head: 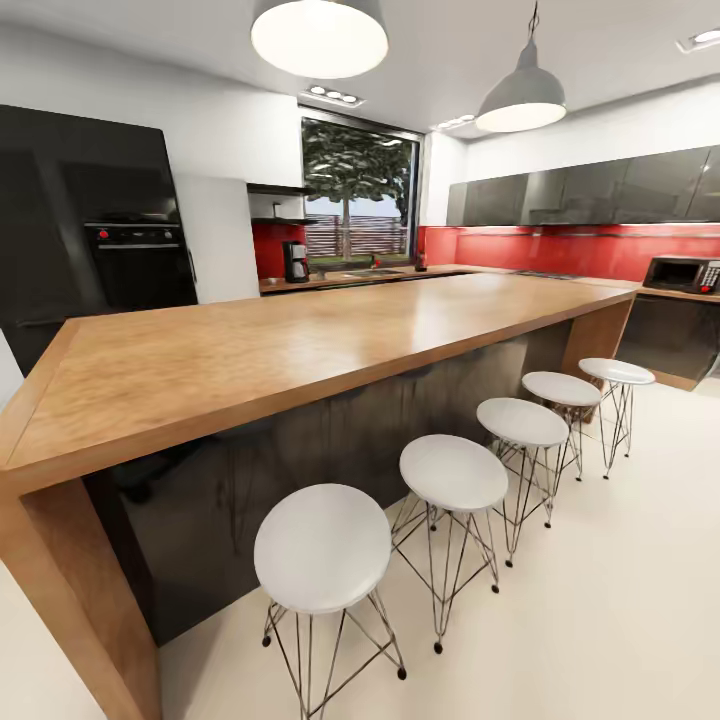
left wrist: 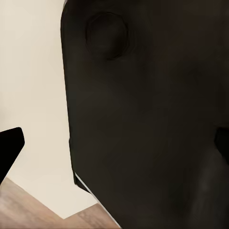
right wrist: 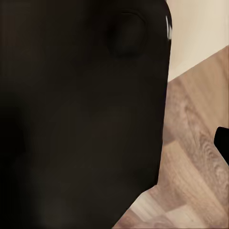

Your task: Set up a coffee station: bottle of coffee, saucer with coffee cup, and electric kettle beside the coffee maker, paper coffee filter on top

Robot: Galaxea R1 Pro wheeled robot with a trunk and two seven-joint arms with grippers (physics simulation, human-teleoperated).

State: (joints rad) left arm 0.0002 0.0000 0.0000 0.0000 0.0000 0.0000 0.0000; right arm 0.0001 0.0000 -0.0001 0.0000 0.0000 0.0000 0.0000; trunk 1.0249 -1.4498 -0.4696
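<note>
Far across the room, the black coffee maker (head: 295, 261) stands on the kitchen countertop (head: 385, 273), left of the window. Above it two dark shelves hang on the wall, and the lower one is the kitchen shelf (head: 279, 220). What lies on it is too small to make out. In the left wrist view my left gripper (left wrist: 114, 145) is open, with one black fingertip (left wrist: 9, 148) at each side edge and a dark robot body part behind. My right gripper (right wrist: 114, 143) looks open too, with one fingertip (right wrist: 223, 143) over wood-look floor. Both hold nothing.
A big wooden island bar (head: 300, 340) crosses the view between me and the countertop. Several white stools (head: 322, 545) line its near side on the pale floor. A black oven wall (head: 140, 245) stands at the left and a microwave (head: 683, 273) at the far right.
</note>
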